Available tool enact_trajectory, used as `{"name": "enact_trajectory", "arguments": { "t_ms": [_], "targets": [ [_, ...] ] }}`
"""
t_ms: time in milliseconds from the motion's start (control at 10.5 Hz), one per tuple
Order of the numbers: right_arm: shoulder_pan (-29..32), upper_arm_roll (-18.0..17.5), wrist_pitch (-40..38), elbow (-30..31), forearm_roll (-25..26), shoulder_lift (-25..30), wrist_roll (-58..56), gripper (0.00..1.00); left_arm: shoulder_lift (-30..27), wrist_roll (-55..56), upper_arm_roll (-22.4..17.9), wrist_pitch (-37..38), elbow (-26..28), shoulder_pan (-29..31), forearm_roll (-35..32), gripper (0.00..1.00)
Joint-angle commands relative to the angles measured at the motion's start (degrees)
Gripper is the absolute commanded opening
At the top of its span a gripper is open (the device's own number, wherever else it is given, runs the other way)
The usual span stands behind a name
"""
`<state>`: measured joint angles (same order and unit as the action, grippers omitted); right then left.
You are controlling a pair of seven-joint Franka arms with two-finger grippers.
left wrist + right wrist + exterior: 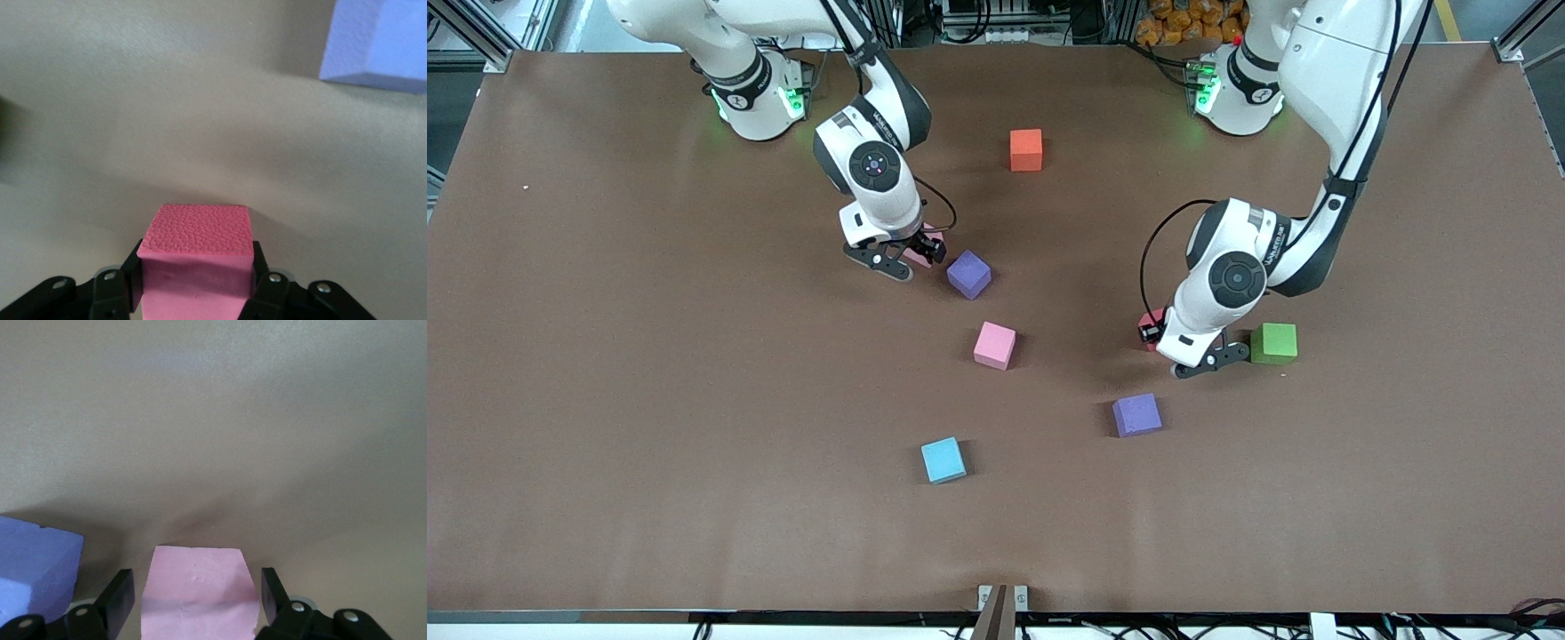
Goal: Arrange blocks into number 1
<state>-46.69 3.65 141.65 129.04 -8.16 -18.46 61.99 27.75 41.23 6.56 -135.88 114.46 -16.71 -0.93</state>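
Nearest the front camera sits a light blue foam cube, and a little farther a near purple foam cube; I leave both alone. Next comes a loose pink foam cube, alone mid-table on the brown table. Level with it, toward my left arm's end, is a green foam cube. Just beside that, my left gripper is clamped on the red textured foam cube, fingers pressed against two opposite sides. I cannot tell whether it is off the surface.

Farther on lies a second purple foam cube. Right beside it, my right gripper straddles the pale pink foam cube with its fingers apart, a sliver of gap on each side. Farthest is the orange foam cube, untouched.

I judge the digit barely begun: the blocks are scattered, with no straight stroke yet. Next, each held or framed cube must be carried into one line, edges flush, without nudging the purple neighbour.
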Motion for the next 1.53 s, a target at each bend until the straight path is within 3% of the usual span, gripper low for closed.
{"name": "enact_trajectory", "arguments": {
  "t_ms": [0, 287, 574, 765, 860, 956, 1434],
  "targets": [
    [-1.6, 0.5, 1.4, 1.7, -0.9, 1.3, 0.7, 0.80, -1.1, 4.4, 3.1, 0.0, 0.1, -1.7, 0.0, 0.00],
    [-2.8, 0.4, 2.3, 2.3, -0.9, 1.3, 0.7, 0.81, -1.8, 11.4, 9.8, 0.2, 0.3, -3.0, 0.0, 0.00],
    [-3.3, -0.3, 7.7, 5.5, -0.8, 1.3, 0.5, 0.81, -1.8, 19.3, 19.1, 0.2, 1.7, -3.0, -2.1, 0.00],
    [-3.7, -0.4, 8.0, 5.8, -0.7, 1.5, 0.5, 0.67, -1.8, 22.5, 23.6, 0.2, 3.3, -3.6, -6.0, 0.00],
    [-3.7, -0.4, 8.0, 5.8, -0.7, 1.7, 0.4, 0.58, -1.7, 23.3, 25.1, 0.2, 4.2, -3.8, -7.3, 0.00],
    [-3.3, -0.4, 7.9, 6.1, -0.7, 2.2, 0.1, 0.56, -1.7, 23.5, 26.3, 0.1, 5.0, -3.9, -7.7, 0.00],
    [0.5, -0.3, 6.8, 10.3, -0.7, 9.5, -3.1, 0.57, -1.2, 27.2, 28.4, -1.2, 5.9, -7.1, -8.1, 0.00]
  ]
}}
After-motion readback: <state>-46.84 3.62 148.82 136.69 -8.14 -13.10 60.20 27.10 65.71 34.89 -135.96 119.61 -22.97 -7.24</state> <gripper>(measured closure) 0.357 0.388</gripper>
